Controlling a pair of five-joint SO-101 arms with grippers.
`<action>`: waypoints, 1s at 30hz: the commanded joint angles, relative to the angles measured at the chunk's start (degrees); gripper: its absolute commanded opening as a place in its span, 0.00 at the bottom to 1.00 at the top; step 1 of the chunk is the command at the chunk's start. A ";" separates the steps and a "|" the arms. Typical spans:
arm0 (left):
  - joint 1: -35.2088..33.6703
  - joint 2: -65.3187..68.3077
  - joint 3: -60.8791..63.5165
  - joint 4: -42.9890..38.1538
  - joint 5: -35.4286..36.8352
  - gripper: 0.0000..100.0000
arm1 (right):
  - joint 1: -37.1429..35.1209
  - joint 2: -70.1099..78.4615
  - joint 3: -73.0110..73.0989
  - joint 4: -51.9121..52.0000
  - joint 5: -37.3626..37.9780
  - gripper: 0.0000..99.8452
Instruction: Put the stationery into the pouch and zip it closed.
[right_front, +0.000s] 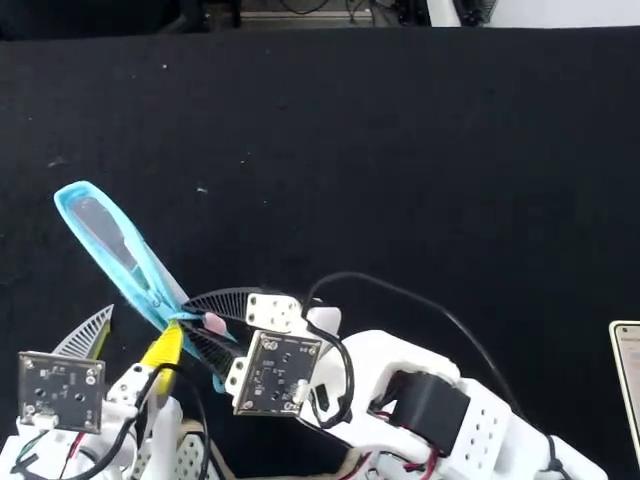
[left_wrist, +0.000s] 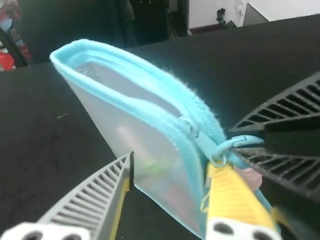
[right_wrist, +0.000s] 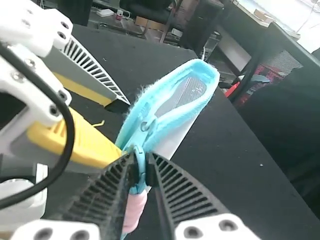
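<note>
1. The pouch (right_front: 105, 235) is held up above the black table (right_front: 400, 150), out at about 8 o'clock from the table's middle. Seen from above, it runs from a far end at 11 o'clock to a near end at 5 o'clock.
2. It's a flat thing with light blue, slightly fuzzy edging and a blue zip along the top. The sides are frosted and see-through.
3. From the left wrist you can see faint shapes through the pouch (left_wrist: 145, 145) side, one pale pink and one greenish. I can't make out what they are.
4. The zip gapes open from the far end down to the slider (left_wrist: 189, 125), which sits close to the near end. The mouth shows the same gap from the right wrist (right_wrist: 185, 95).
5. The right gripper (right_front: 190, 318) comes in from about 4 o'clock. Its black jaws are pinched tight on the blue zip pull (right_wrist: 140, 167).
6. A small pink bit (right_wrist: 134, 210) sits between those black jaws, just behind the pull.
7. The left gripper (right_front: 143, 320) comes up from 6 o'clock with its jaws wide apart, both on the pouch's left side.
8. Its yellow finger (left_wrist: 230, 195) lies against the zip end. The grey finger (left_wrist: 90, 200) is at the pouch's side, though I can't tell whether it touches.
9. A white object (right_front: 625, 370) pokes in at the table's edge around 4 o'clock, well apart from the rest.
</note>
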 joint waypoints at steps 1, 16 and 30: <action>2.95 0.00 -1.98 0.79 1.76 0.27 | -0.18 -1.01 -2.77 -0.26 -0.18 0.01; 9.45 0.00 6.99 -5.54 2.99 0.27 | -0.35 -1.01 -7.60 -0.26 -0.26 0.01; 7.69 0.00 6.90 -3.60 1.76 0.27 | -0.18 -1.01 -7.25 0.62 -0.18 0.01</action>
